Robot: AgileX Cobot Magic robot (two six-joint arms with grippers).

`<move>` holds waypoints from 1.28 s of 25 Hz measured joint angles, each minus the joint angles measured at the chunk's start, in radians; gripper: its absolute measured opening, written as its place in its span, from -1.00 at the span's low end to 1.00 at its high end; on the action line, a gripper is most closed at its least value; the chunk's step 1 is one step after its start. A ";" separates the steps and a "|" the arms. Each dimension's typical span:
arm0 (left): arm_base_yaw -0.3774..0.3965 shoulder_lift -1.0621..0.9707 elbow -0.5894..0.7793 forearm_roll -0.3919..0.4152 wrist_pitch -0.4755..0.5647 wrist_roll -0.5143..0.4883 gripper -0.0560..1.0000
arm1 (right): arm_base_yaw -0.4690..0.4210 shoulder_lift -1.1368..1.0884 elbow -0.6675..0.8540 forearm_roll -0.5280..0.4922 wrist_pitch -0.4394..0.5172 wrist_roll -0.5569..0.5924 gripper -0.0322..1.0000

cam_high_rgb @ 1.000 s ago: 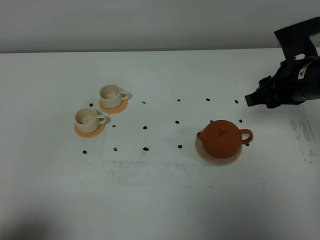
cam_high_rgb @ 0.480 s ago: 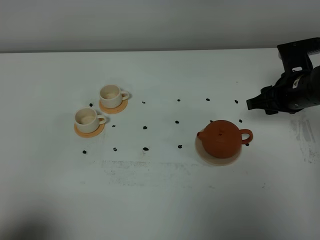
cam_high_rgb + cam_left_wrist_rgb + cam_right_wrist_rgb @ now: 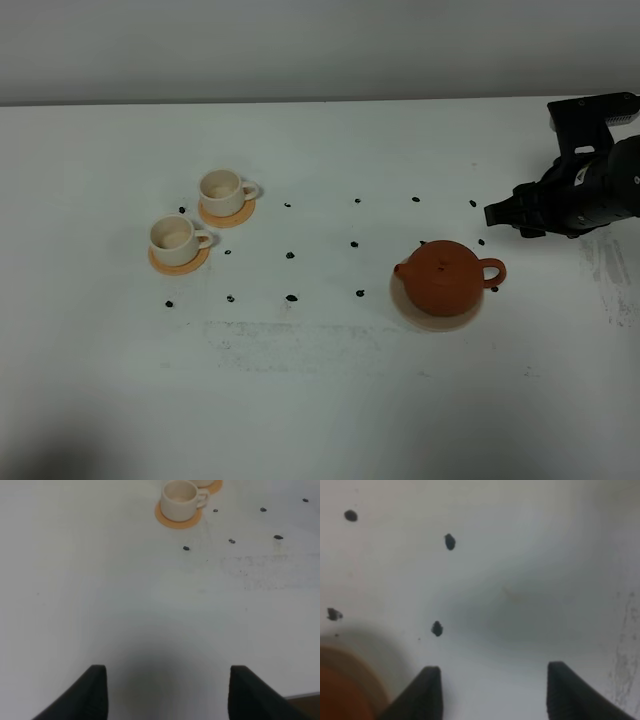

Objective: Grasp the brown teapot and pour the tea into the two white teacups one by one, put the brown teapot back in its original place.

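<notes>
Tabletop (image 3: 320, 400) is plain white. The left gripper (image 3: 167, 695) shows only in its own wrist view, near the table's front edge, fingers spread and empty.

Next back is the brown teapot (image 3: 445, 279), upright with its lid on, sitting on the pale round disc (image 3: 432, 319). Its spout faces the cups and its handle faces the right arm.

Over on the left, the front teacup (image 3: 175, 238) is on its orange coaster (image 3: 180, 266).

The right gripper (image 3: 497, 212) hovers behind the pot's handle, near it but apart, jaws wide and holding nothing.

Farthest is the back teacup (image 3: 221, 187) on a 2nd coaster (image 3: 230, 217).

Black dots (image 3: 291, 255) are scattered between the cups and the pot. Can't tell if there's tea in either cup.
</notes>
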 joint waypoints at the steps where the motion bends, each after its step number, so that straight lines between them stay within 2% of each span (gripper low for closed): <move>1: 0.000 0.000 0.000 0.000 0.000 0.000 0.06 | 0.001 0.004 0.000 0.003 0.000 0.003 -0.07; 18: 0.000 0.000 0.000 0.000 0.000 0.000 0.06 | 0.022 0.046 0.000 0.037 0.051 0.008 -0.07; 32: 0.000 0.000 0.000 0.000 0.000 0.001 0.06 | 0.059 0.046 -0.007 0.007 0.127 -0.020 -0.07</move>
